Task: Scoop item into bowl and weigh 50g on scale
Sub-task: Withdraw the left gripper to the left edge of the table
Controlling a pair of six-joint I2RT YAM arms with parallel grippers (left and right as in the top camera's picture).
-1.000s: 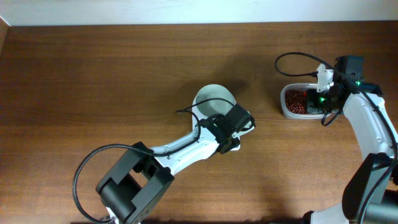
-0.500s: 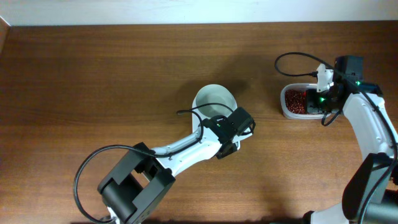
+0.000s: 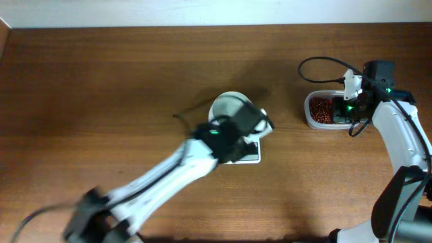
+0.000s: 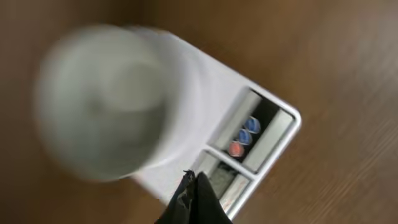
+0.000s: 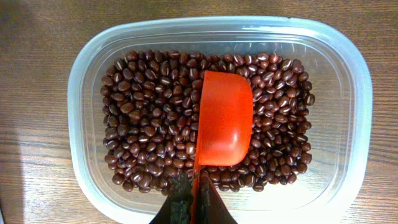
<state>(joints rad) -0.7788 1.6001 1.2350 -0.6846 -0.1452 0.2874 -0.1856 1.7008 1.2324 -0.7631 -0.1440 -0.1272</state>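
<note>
Got the right claw (image 5: pixel 193 200) pinched fully shut on the handle of the orange scoop (image 5: pixel 225 118), cup end lying on top of the beans (image 5: pixel 149 124) in the clear plastic container (image 5: pixel 348 93), no beans on it. Got the left claw (image 4: pixel 196 198) fully shut too, holding nothing, lifting away from the display end of the scale (image 4: pixel 261 134), with the white bowl (image 4: pixel 106 99) parked on the platform around mid-table.

Biggest worry: bumping. Left arm blurred in the overhead view and low over bowl and scale, so could easily nudge the bowl off centre or lean on the platform and wreck the reading. Also still in the lane needed for the scoop, though lifting away.

Second worry: spilling. Container and bowl well apart, so a long stretch of bare table (image 3: pixel 101 81) to cross with a heaped scoop. Tilt it at all and expect beans rolling everywhere. Could also catch the container's rim on the way up and drag the tub along, looks light. Easy to overshoot the target with one fat scoop too.

Room-wise: loads of open table on the left, the far side, and between bowl and container. Tighter on the right, with the container near that edge and the right arm's cable (image 3: pixel 317 64) looped just beyond it.
</note>
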